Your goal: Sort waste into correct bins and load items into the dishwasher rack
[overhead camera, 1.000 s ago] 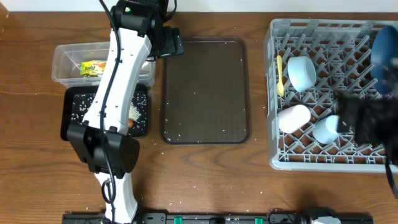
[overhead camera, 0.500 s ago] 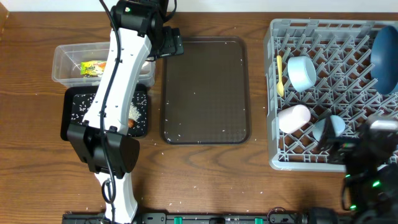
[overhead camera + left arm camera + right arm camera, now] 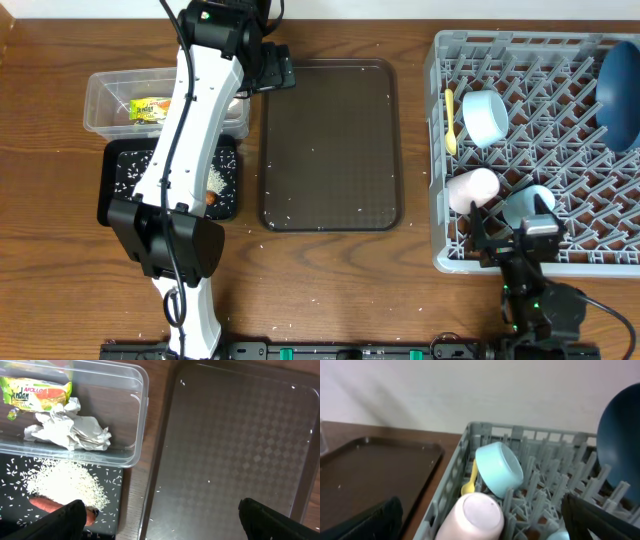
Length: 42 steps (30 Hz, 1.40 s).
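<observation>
The dishwasher rack [image 3: 440, 150] holds a dark blue plate [image 3: 620, 95] on edge, a light blue cup [image 3: 485, 115], a yellow spoon [image 3: 451, 120], a pinkish-white cup [image 3: 472, 188] and another pale blue vessel [image 3: 525, 205]. My right gripper [image 3: 515, 228] hangs open at the rack's front edge. The pinkish-white cup [image 3: 475, 517] lies ahead of its spread fingers, untouched. My left gripper [image 3: 272, 68] is open over the gap between the bins and the brown tray. The clear tub [image 3: 140, 420] holds the wrapper [image 3: 35, 394] and crumpled paper [image 3: 70, 430]. The black tray [image 3: 110, 510] holds rice [image 3: 65, 482] and the sausage [image 3: 47, 505].
A large dark brown serving tray [image 3: 330, 145] lies between the bins and the rack, with a few rice grains on it. Stray grains dot the wooden table [image 3: 330, 280] around it. The left arm [image 3: 185, 140] stretches over both bins.
My right arm has pulled back from over the rack's right side to its front edge, partly covering the pale blue vessel. The left arm has not moved.
</observation>
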Tool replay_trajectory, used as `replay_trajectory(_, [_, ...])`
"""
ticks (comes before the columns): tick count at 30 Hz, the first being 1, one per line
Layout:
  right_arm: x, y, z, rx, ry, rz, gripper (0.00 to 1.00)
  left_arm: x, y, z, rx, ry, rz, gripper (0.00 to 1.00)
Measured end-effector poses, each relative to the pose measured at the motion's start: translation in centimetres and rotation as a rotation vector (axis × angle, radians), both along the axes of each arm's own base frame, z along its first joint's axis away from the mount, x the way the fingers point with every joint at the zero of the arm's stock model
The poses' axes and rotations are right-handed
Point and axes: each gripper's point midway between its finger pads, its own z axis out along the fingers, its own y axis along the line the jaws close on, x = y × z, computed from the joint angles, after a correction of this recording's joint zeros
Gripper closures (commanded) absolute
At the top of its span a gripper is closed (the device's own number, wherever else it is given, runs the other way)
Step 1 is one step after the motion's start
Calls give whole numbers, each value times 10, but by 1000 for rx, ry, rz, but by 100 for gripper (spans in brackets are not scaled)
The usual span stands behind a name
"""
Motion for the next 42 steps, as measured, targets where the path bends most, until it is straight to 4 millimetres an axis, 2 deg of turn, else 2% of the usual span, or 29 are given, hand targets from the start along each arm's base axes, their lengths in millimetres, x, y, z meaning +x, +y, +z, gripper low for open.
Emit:
replay_trajectory(5, [1, 1, -16, 0, -1, 6, 1, 0, 0, 0, 0, 0, 0, 0])
replay_trajectory(9, [0, 1, -12, -1, -19, 6, 1, 0, 0, 0, 0, 0, 0, 0])
replay_trajectory(15, [0, 1, -23, 2, 26, 5, 1, 0, 0, 0, 0, 0, 0, 0])
replay_trajectory(38, [0, 1, -23, 2, 26, 5, 1, 0, 0, 0, 0, 0, 0, 0])
replay_trajectory(42, [0, 1, -23, 2, 26, 5, 1, -9, 2, -3, 10, 39, 0, 0])
